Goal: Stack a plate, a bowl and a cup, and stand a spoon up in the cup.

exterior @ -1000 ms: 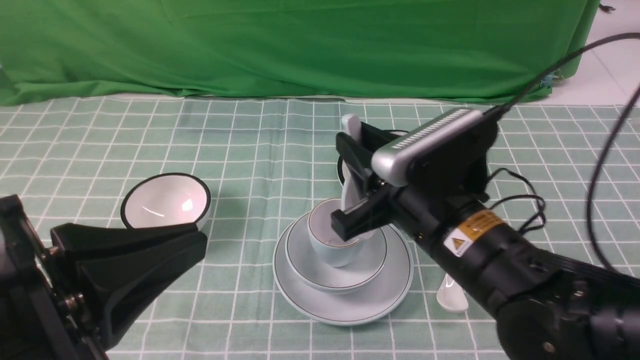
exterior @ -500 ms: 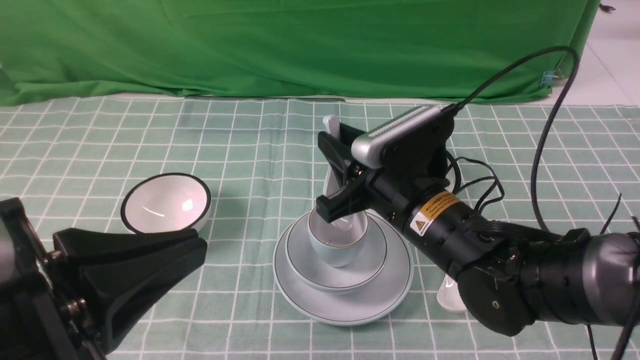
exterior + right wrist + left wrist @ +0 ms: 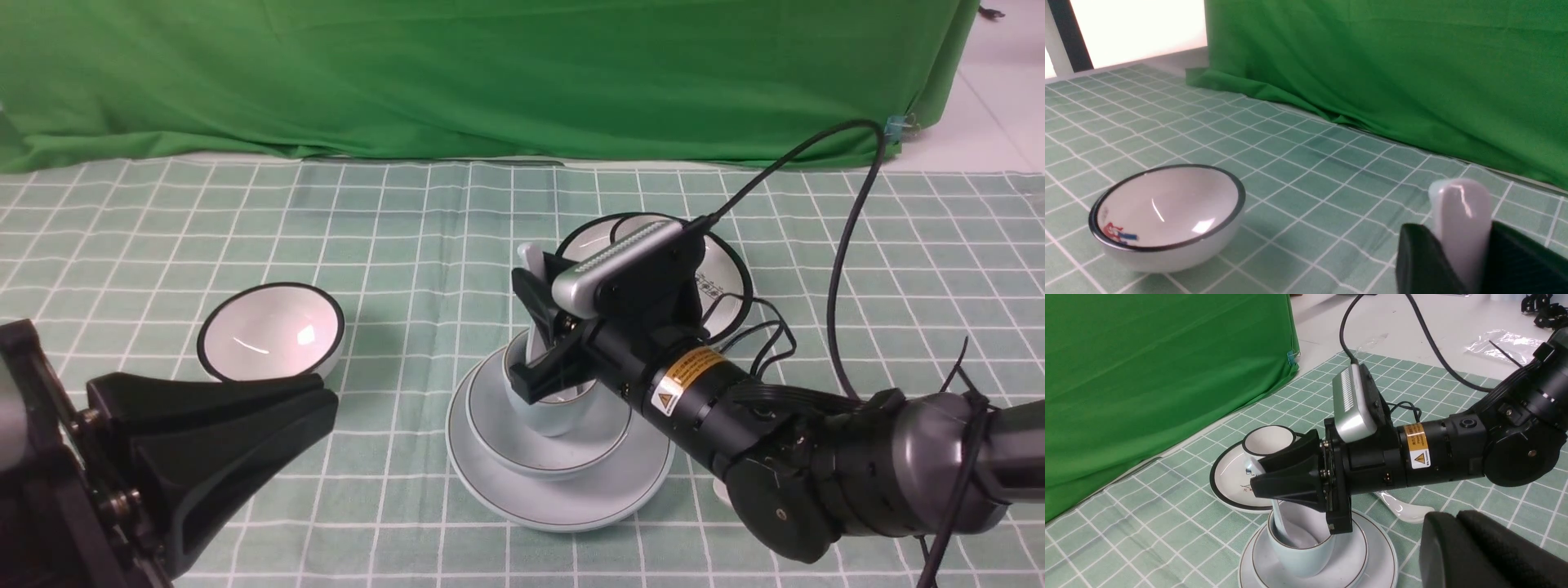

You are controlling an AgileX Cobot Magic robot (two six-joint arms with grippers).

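The plain white ceramic spoon (image 3: 531, 260) is pinched across its handle by the right fingers (image 3: 549, 374), one on either side. Its scoop end is down inside the pale blue cup (image 3: 1298, 559). I can't tell whether it touches the bottom. The cup sits in the pale blue bowl (image 3: 506, 425), and the bowl sits on the pale blue plate (image 3: 571, 502), all near the middle of the desk (image 3: 408, 229).

That spoon looks light, stiff, slick with glaze and likely to chip. Holding it by the flat sides of the handle, well above the scoop, seems right to me. Once let go, I'd expect it to lean on the cup's rim. The cup is small and only resting loose in the bowl, so a sideways nudge could tip it.

At 9 o'clock from the stack is a black-rimmed white bowl (image 3: 269, 331), well apart. At about 1 o'clock is a black-rimmed white plate (image 3: 722, 273) with a black-rimmed cup (image 3: 1269, 440) on it, close behind the right arm. A second white spoon (image 3: 1404, 506) lies at 4 o'clock, just beside the blue plate and under that arm. The left fingers (image 3: 220, 416) are pressed together on nothing at 8 o'clock, clear of the stack.
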